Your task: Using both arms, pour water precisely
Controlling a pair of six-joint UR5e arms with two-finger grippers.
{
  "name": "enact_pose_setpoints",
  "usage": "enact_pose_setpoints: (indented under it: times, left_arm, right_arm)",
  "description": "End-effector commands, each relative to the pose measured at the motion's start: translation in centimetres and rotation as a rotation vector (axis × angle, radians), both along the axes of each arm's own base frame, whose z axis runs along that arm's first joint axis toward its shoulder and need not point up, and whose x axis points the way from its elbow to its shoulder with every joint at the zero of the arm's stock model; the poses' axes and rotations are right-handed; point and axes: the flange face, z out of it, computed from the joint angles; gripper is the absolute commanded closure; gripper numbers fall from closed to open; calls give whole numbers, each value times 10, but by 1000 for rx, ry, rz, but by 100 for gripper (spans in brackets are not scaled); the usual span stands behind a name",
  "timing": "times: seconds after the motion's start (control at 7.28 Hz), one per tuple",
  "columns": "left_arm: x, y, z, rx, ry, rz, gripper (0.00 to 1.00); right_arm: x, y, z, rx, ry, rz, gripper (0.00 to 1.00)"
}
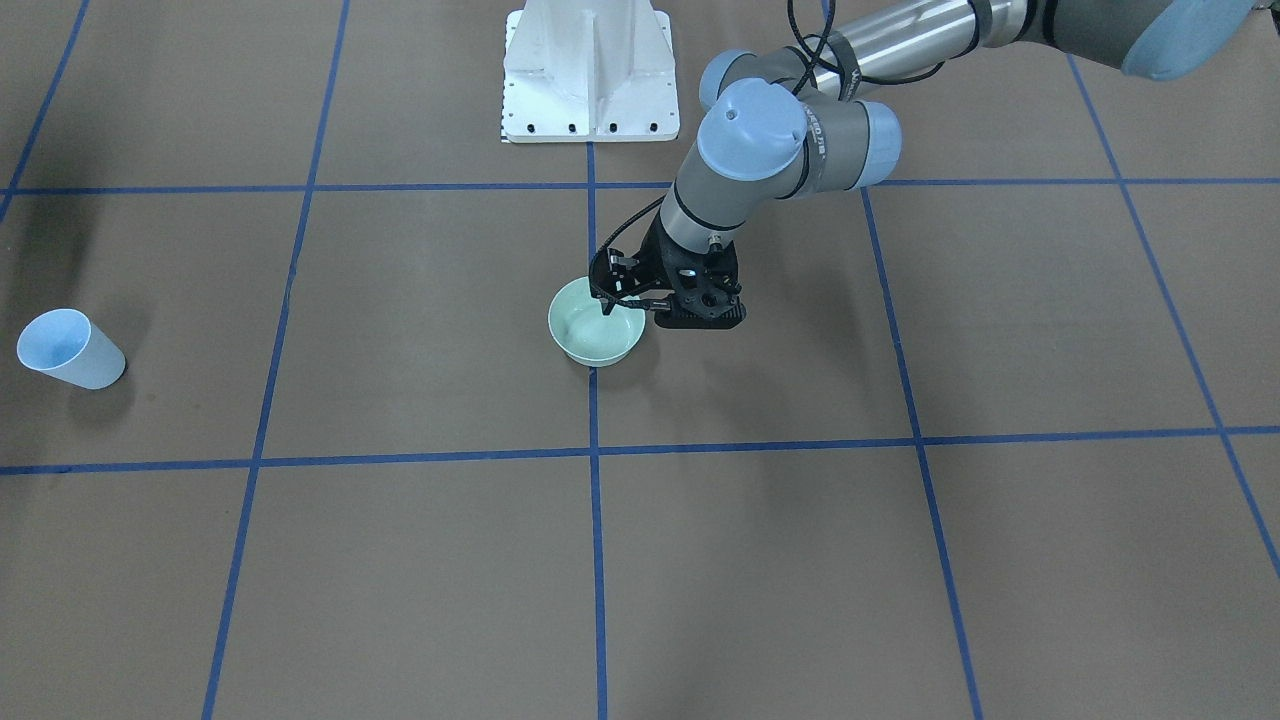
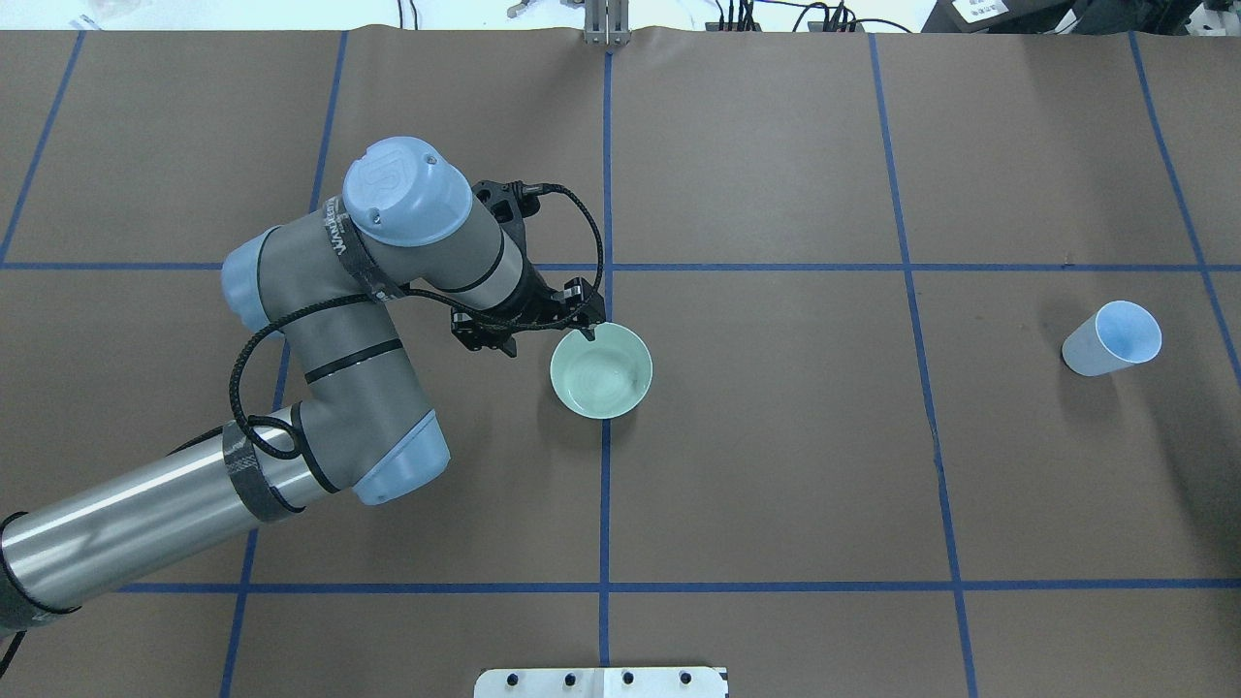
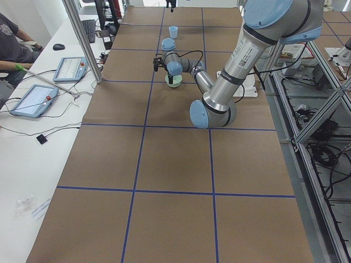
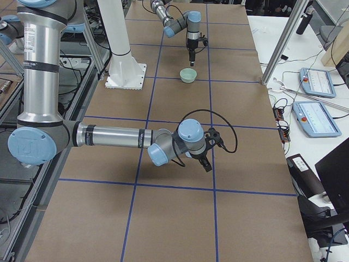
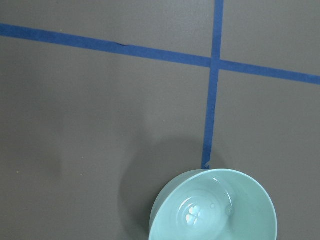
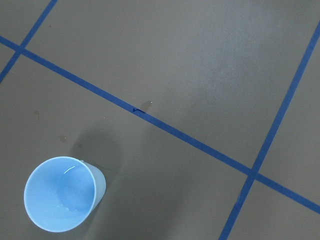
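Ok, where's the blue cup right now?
In the overhead view the blue cup stands at far right, on the robot's right side, far from the central green bowl.

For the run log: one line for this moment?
left gripper above bowl rim | bowl holds water | cup upright, ungripped | right gripper state unclear
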Motion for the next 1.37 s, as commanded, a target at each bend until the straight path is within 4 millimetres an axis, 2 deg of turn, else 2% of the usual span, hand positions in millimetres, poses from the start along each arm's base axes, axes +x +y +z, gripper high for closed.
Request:
enact_pose_setpoints:
  times: [0.0, 0.14, 0.27, 0.41, 0.55, 0.69, 0.82, 1.24]
  left_arm:
    - [-16, -2, -14, 6, 26, -23, 0]
    - [-34, -3, -2, 1, 26, -33, 0]
    - [-44, 3, -9, 13, 44, -37, 0]
    - [-49, 3, 17, 1, 16, -41, 0]
    - [-51, -2, 23, 2, 4, -48, 0]
    - [-51, -3, 23, 0, 4, -51, 0]
    - [-53, -3, 21, 2, 9, -53, 0]
    - [-54, -4, 22, -3, 7, -56, 0]
  right_arm:
    - [-11, 13, 25, -7, -120, 111, 0]
    - [-9, 29, 23, -13, -180, 152, 0]
    - [-5, 54, 30, 40, -200, 152, 0]
    - [-3, 60, 34, -1, -219, 179, 0]
    - [-2, 67, 34, 0, -239, 198, 0]
    - [-1, 72, 27, 8, -282, 220, 0]
    - [-10, 77, 20, 21, -329, 214, 0]
    - [-35, 87, 19, 68, -344, 158, 1]
